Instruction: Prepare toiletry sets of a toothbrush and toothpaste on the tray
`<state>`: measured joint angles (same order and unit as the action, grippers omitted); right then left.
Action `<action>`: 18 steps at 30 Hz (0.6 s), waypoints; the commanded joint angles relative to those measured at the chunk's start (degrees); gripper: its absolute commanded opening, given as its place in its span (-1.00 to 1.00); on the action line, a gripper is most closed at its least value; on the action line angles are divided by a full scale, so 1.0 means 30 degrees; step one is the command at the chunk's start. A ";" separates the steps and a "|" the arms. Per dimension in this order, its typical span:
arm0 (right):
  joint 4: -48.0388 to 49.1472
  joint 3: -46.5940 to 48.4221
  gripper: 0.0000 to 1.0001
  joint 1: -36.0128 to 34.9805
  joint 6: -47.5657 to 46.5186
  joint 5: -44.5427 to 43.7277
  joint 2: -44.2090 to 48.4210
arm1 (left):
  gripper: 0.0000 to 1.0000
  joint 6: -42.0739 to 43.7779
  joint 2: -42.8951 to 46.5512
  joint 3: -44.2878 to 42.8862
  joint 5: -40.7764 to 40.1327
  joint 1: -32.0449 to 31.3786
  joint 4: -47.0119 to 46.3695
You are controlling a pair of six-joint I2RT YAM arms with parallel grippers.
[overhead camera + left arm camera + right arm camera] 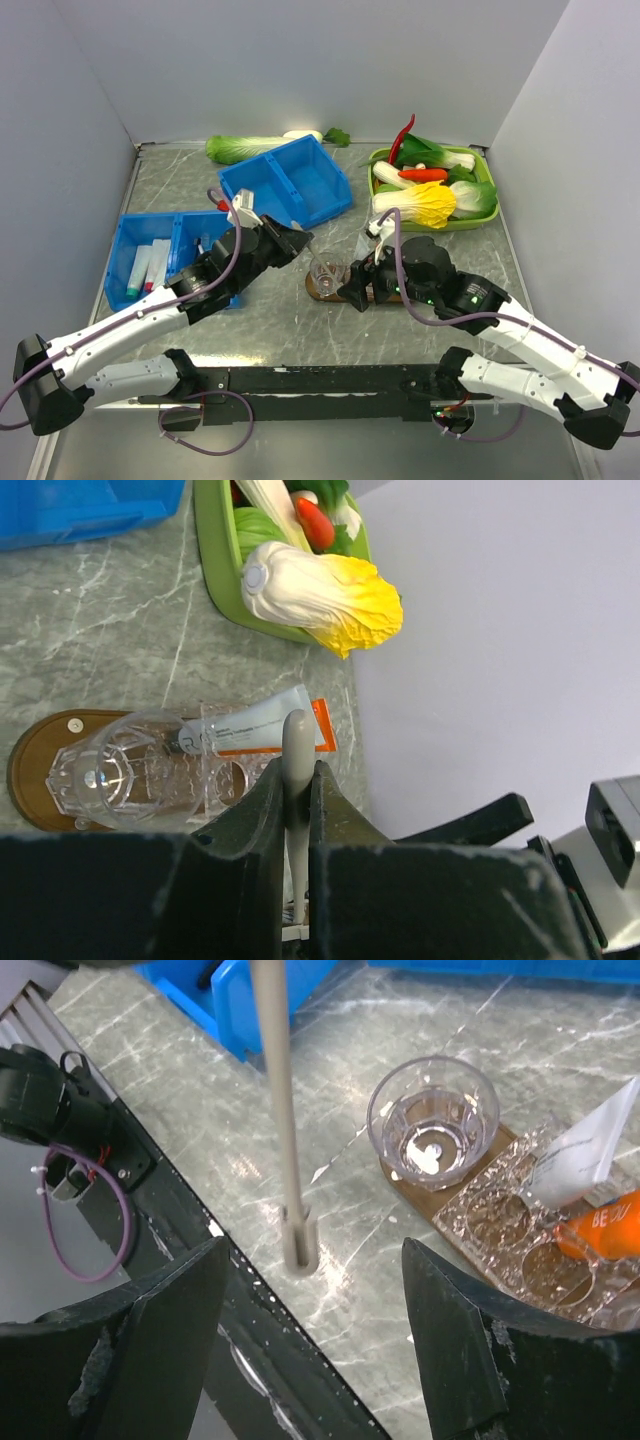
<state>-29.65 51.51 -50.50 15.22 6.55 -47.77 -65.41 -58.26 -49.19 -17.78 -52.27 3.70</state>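
Grey brush was clamped in the left gripper, lower centre of the left wrist view, near the clear cup on the tray, lower left of that frame. We logged the right gripper with jaws spread apart, empty. The white tube possibly lay across a clear plastic rack.

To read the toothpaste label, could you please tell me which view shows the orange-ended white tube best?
The left wrist view: the tube shows almost full length, print and orange end included. The right wrist view catches only its crimped white end and some orange at the edge. In the top view the right arm hides it.
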 commanded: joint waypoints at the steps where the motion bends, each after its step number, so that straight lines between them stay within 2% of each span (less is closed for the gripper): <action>1: -0.0284 0.0059 0.54 -0.0947 0.0463 -0.1740 0.0045 | -0.98 -0.0610 0.0084 -0.0566 -0.0167 0.0255 -0.0151; 12: 0.1298 -0.0001 0.42 -0.1711 0.0198 -0.1656 -0.1303 | -0.98 -0.0873 -0.0063 -0.0391 0.1034 0.0578 -0.0824; 18: 0.1797 -0.0264 0.15 -0.1479 0.0696 -0.0778 -0.1363 | -0.98 -0.0844 -0.0004 -0.0244 0.1415 0.0695 -0.1088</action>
<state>-27.77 51.29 -55.27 15.84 2.50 -52.01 -67.18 -58.50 -49.19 -15.09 -50.57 3.66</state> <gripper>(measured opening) 0.604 0.114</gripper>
